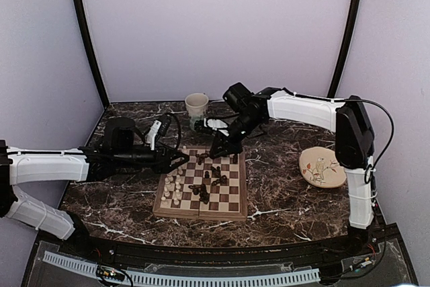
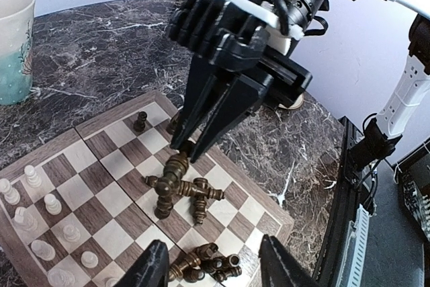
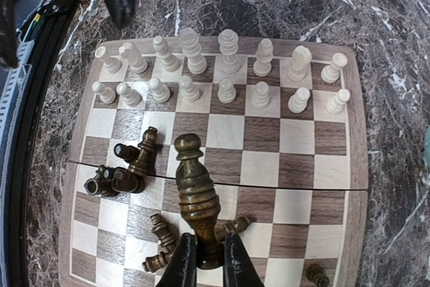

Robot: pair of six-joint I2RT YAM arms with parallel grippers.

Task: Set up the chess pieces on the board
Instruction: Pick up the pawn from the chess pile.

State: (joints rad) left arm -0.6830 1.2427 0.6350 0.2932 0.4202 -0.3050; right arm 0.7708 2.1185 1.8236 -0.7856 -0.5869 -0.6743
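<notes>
On the left, the left end effector [image 2: 213, 263] hangs open with nothing in it, just by the far left corner of the board [image 1: 201, 216]. Next come the cream-white pieces [image 3: 227, 44], standing in 2 neat rows along that left side. In the middle, the dark pieces [image 3: 127, 166] lie tipped over in small heaps.

Above them, the right end effector [image 3: 203, 263] is closed on 1 tall dark piece [image 3: 196, 193], pinching its bottom end. The piece's long side runs straight on from the fingers with its round head pointing away, so it is tilted, not upright.

I think it belongs on the bare squares along the right side, where only 1 small dark piece [image 3: 313, 273] stands near a corner. The right arm is nearer to those squares.

Far right, a round plate [image 1: 321, 167] sits on the tabletop [image 1: 282, 199].
</notes>
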